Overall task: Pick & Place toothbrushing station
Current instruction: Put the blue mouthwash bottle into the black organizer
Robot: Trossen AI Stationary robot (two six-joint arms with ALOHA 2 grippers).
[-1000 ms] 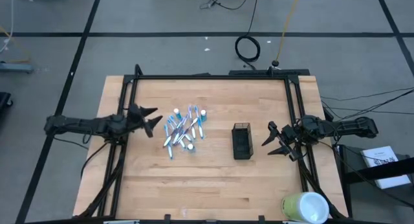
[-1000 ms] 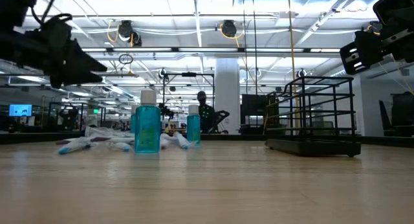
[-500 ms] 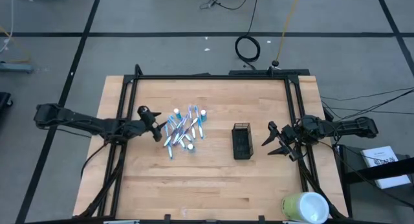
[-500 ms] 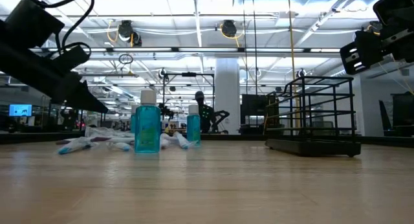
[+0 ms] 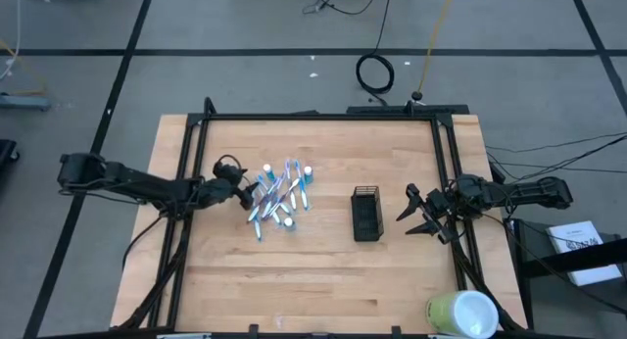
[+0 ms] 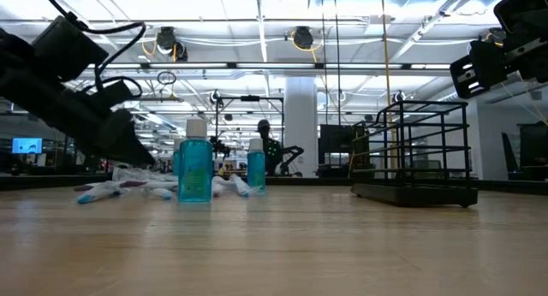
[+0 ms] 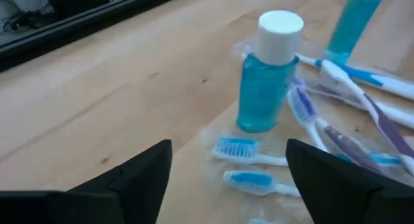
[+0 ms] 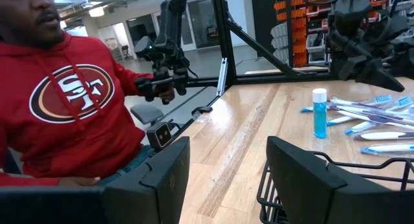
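Observation:
A pile of blue-and-white toothbrushes (image 5: pixel 277 197) lies on the table left of centre, with small blue white-capped bottles (image 6: pixel 194 161) standing upright among them. The black wire-mesh holder (image 5: pixel 366 214) stands right of centre. My left gripper (image 5: pixel 247 192) is open and low at the pile's left edge; in its wrist view its fingers (image 7: pixel 226 185) stand on either side of two toothbrushes (image 7: pixel 249 153) before a bottle (image 7: pixel 266 75), touching nothing. My right gripper (image 5: pixel 413 214) is open and empty, right of the holder.
A yellow-green and white cylinder (image 5: pixel 460 313) lies at the table's near right corner. A black frame (image 5: pixel 323 116) runs along the table's far and side edges. A person in a red hoodie (image 8: pixel 71 101) sits off the table's near side. Bare wood lies near the front edge.
My left gripper has moved toward the table's right edge and down, tipping its fingers toward the table, and now stands at the toothbrush pile's left edge. The pile, the holder and my right arm have kept still.

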